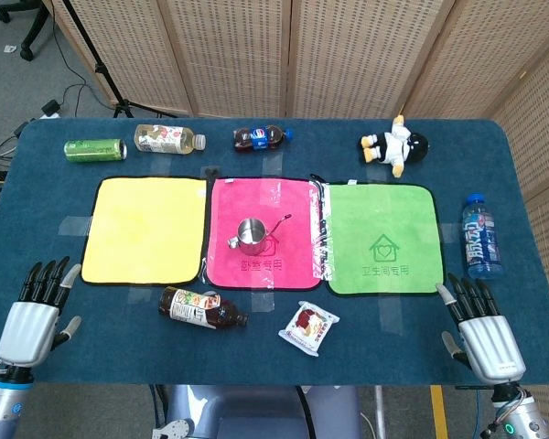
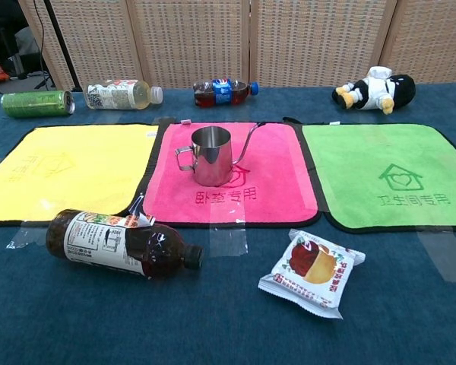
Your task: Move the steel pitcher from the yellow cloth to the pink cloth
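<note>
The steel pitcher (image 1: 251, 236) (image 2: 210, 155) stands upright on the pink cloth (image 1: 265, 192) (image 2: 277, 179), its thin spout pointing toward the green cloth. The yellow cloth (image 1: 145, 229) (image 2: 68, 167) to its left lies bare. My left hand (image 1: 35, 314) hovers at the table's near left corner, fingers spread and holding nothing. My right hand (image 1: 483, 331) sits at the near right corner, also spread and holding nothing. Neither hand shows in the chest view.
A green cloth (image 1: 382, 238) lies right of the pink one. A dark bottle (image 1: 201, 308) and a snack packet (image 1: 308, 327) lie near the front edge. A green can (image 1: 95, 149), two bottles and a plush penguin (image 1: 395, 146) line the back; a blue bottle (image 1: 481, 236) lies right.
</note>
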You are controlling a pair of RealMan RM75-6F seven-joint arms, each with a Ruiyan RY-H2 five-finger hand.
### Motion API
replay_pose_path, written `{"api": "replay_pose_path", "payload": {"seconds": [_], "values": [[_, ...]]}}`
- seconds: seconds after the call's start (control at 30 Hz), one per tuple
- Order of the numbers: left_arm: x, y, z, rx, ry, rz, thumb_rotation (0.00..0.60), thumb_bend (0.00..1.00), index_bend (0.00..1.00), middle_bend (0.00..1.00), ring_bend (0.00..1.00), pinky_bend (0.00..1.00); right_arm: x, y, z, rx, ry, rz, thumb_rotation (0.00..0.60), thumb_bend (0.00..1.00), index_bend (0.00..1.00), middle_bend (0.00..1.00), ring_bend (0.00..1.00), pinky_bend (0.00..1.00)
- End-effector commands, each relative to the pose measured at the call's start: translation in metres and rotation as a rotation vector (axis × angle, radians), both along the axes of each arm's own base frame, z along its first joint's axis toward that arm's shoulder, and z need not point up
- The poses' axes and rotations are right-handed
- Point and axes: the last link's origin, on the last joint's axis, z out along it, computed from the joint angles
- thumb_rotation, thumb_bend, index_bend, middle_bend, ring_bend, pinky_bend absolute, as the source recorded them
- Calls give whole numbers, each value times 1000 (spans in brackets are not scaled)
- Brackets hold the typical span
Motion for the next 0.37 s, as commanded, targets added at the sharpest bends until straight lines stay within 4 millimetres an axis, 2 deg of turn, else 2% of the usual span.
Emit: {"api": "replay_pose_path", "payload": {"seconds": [0.03,0.37], "values": [[-1,1,0,-5,-7,9,600,215,0,0,0,0,1,1,1,-1,-11,0,600,413,0,0,0,0],[-2,4,-1,-18,-19,16,600,216,0,0,0,0,0,-1,0,6,-9,-13,600,413,0,0,0,0]]}}
